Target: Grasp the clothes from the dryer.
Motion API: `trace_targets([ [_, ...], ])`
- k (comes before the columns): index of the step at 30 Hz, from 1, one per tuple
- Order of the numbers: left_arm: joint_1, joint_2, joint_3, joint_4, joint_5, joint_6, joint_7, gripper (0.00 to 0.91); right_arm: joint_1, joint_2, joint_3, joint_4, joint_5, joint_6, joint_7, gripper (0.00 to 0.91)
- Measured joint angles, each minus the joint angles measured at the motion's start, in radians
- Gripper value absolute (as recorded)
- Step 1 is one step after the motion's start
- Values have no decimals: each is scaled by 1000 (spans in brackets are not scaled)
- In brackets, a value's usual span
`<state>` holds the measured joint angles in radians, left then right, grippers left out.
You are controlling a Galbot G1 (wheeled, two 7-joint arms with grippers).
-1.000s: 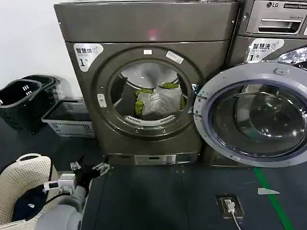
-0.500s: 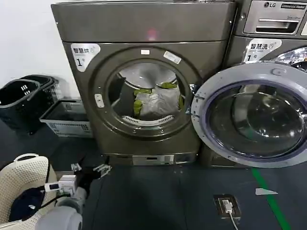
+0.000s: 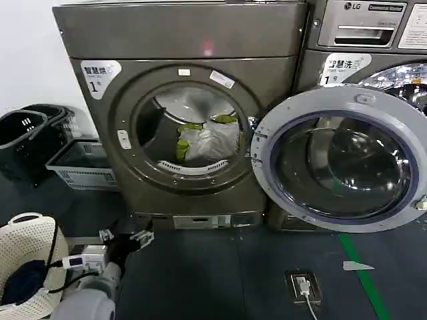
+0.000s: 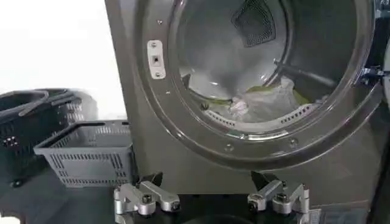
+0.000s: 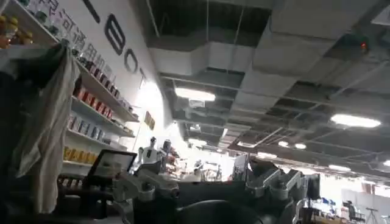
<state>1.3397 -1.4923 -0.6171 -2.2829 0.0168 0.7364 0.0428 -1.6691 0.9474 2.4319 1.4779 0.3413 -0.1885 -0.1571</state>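
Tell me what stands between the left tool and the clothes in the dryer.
In the head view, the left tool hangs open, low before the dryer. Between it and the clothes lie bare dark floor, the dryer's lower front panel and the porthole's rim.

A: Cut off anywhere?
B: Yep, dryer (image 3: 180,120) top clipped by the upper edge, glass door (image 3: 343,160) sliced at the right edge.
A: And the clothes (image 3: 203,140)?
B: Lower part hidden behind the drum mouth's rim.

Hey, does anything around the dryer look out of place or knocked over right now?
Nothing stands out. The dryer has its door swung open, and the clothes lie bundled inside the drum.
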Motion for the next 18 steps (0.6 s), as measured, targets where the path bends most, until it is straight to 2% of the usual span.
trace_targets([
  [12, -1, -4, 2, 7, 1, 0, -2, 907, -1, 3, 3, -5, 1, 3, 1, 907],
  [18, -2, -2, 3, 3, 4, 0, -1, 907, -5, 5, 9, -13, 7, 14, 18, 907],
])
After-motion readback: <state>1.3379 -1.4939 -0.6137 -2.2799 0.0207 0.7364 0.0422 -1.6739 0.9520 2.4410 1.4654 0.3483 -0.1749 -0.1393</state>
